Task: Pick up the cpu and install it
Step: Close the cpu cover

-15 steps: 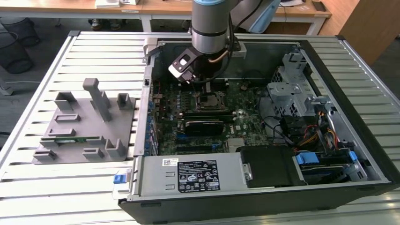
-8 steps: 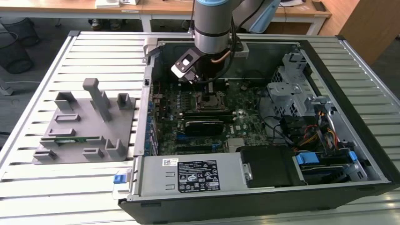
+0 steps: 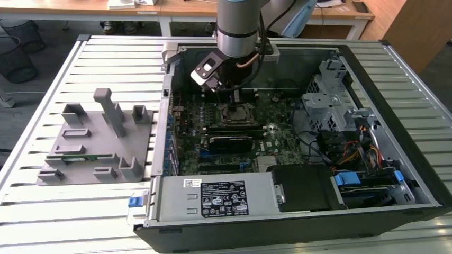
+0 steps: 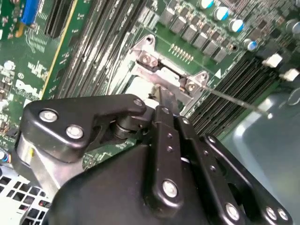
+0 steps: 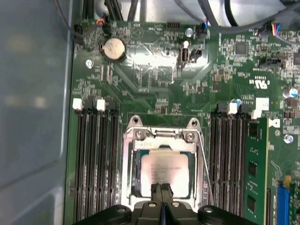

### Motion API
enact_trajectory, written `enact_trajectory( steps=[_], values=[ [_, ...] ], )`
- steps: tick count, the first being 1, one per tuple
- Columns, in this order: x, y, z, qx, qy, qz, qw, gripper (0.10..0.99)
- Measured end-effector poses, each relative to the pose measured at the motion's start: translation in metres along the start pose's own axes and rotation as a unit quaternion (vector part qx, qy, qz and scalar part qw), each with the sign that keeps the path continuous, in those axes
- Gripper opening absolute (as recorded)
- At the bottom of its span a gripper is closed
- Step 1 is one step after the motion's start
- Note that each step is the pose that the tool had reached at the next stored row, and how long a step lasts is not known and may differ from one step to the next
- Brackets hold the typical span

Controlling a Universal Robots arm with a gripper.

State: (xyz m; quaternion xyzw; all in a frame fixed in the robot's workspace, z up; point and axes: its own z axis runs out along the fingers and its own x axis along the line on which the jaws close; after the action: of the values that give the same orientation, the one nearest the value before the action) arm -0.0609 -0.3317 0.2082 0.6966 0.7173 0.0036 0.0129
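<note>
Exterior view's left: grey parts fixture (image 3: 92, 143) sits on the slatted surface (image 3: 106, 58), well apart from the work.

Centre: open computer case (image 3: 416, 174), with the arm reaching down into it. We place the claw (image 3: 236, 101) directly over the motherboard socket.

In the first wrist view, the cpu (image 5: 161, 168) lies silver side up inside the open socket frame (image 5: 136, 136). The claw (image 5: 162, 193) has its fingertips drawn together at the chip's edge, and we see nothing between them.

Empty memory slots (image 5: 96, 164) lie to one side of the socket. The thin load lever (image 5: 205, 159) and a green memory stick (image 5: 253, 173) lie to the other.

We judge this to be the seating step. The chip should lie flat and square, with no corner riding on the frame. Any touch should be light and straight down, clear of the lever.
</note>
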Motion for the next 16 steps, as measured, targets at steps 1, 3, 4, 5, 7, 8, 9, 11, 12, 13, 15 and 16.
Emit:
enact_trajectory(
  steps=[1,3,4,5,7,8,9,11,12,13,15,16],
  values=[
    [0.0000,-0.0004,0.0009,-0.0001,0.0001,0.000,1.0000,0.106],
    [-0.0001,-0.0006,0.0029,0.0000,0.0000,0.000,1.0000,0.106],
    [-0.0001,-0.0006,0.0043,0.0000,0.0000,0.000,1.0000,0.106],
    [0.0000,-0.0007,0.0056,0.0000,0.0000,0.000,1.0000,0.106],
    [0.0000,-0.0008,0.0077,0.0000,0.0000,0.000,1.0000,0.106],
    [0.0000,-0.0008,0.0085,0.0001,-0.0001,0.000,1.0000,0.106],
    [-0.0001,-0.0008,0.0092,0.0003,-0.0003,0.000,1.0000,0.106],
    [-0.0002,0.0007,0.0098,0.0005,-0.0005,0.000,1.0000,0.106],
    [-0.0002,0.0025,0.0099,0.0004,-0.0004,0.000,1.0000,0.106],
    [-0.0002,0.0045,0.0101,0.0002,-0.0002,0.000,1.0000,0.106],
    [-0.0003,0.0060,0.0100,0.0001,-0.0002,0.000,1.0000,0.106],
    [-0.0001,0.0061,0.0095,-0.0003,0.0002,0.000,1.0000,0.106]
  ],
)
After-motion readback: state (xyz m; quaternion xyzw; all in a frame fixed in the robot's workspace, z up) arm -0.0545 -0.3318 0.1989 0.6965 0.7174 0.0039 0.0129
